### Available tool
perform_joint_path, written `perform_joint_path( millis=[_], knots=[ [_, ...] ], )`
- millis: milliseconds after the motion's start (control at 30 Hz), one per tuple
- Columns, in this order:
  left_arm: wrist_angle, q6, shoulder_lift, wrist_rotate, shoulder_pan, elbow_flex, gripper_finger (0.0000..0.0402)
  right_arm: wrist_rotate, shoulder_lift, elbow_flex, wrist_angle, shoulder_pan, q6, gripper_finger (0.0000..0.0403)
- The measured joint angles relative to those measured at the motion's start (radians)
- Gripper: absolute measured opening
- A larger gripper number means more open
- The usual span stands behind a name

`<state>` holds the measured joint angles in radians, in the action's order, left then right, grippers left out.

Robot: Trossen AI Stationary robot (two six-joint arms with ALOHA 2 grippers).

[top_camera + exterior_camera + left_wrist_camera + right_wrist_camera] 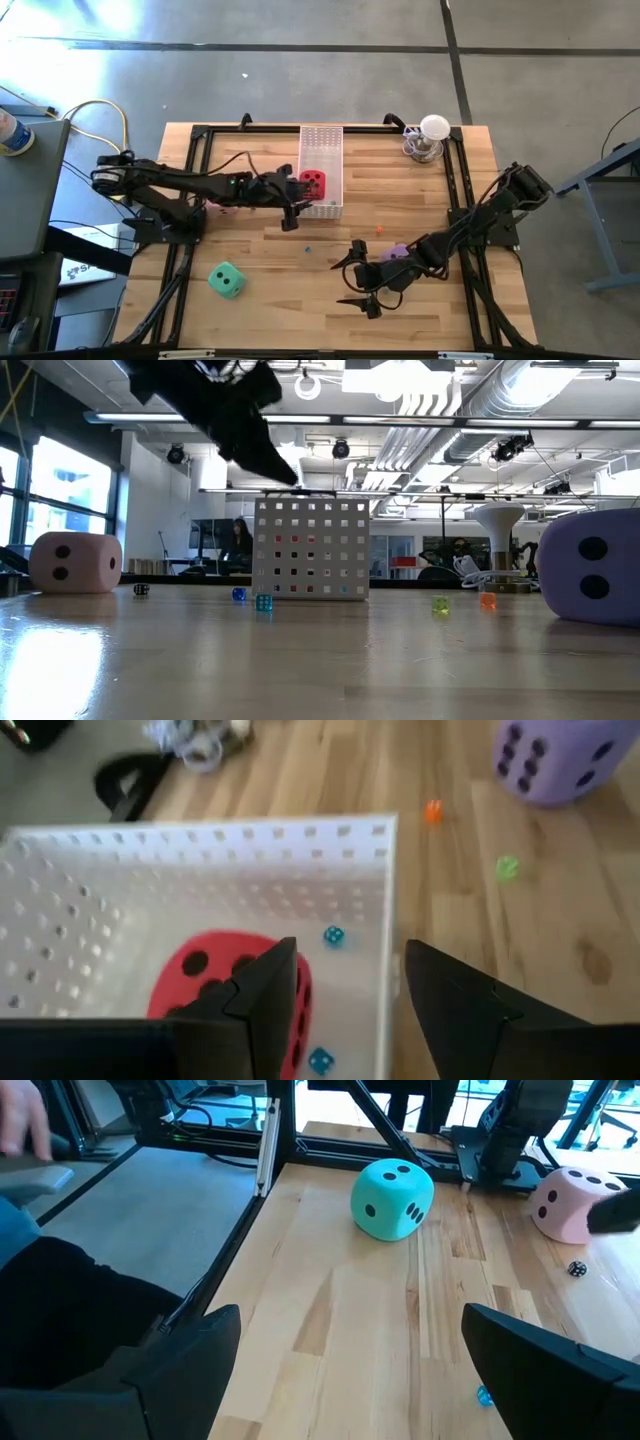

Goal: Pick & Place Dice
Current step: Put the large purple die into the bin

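Observation:
The red die (215,982) lies on the floor of the white perforated tray (322,150), near the tray's near end. My left gripper (350,958) hangs open just above the tray's near left corner and touches nothing; the low view shows this gripper (265,455) above the tray (310,548). The pink die (75,562) sits on the table under the left arm. The green die (227,280) sits at the near left. The purple die (398,252) lies under the right arm. My right gripper (350,278) stands wide open above bare table, pointing toward the green die (392,1200).
Tiny dice lie about: two blue ones (333,935) inside the tray, an orange one (432,811) and a green one (507,868) on the wood. A white lamp-like stand (432,135) is at the far right. Black frame rails (190,190) border the table. A person's hand (18,1125) shows beyond the near edge.

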<state>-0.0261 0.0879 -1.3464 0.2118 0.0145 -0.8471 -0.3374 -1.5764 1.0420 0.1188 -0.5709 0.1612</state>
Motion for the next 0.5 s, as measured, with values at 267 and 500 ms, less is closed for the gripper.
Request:
perform_joint_path(
  millis=[267, 500],
  knots=[
    [-0.02, -0.071, 0.175, 0.023, -0.143, 0.0, 0.018, -0.063, 0.0, 0.0, 0.007, -0.032, -0.015, 0.0372],
    [-0.078, -0.269, 0.228, 0.021, -0.301, 0.0, 0.018, -0.174, 0.0, 0.0, 0.019, -0.065, -0.061, 0.0372]
  ],
)
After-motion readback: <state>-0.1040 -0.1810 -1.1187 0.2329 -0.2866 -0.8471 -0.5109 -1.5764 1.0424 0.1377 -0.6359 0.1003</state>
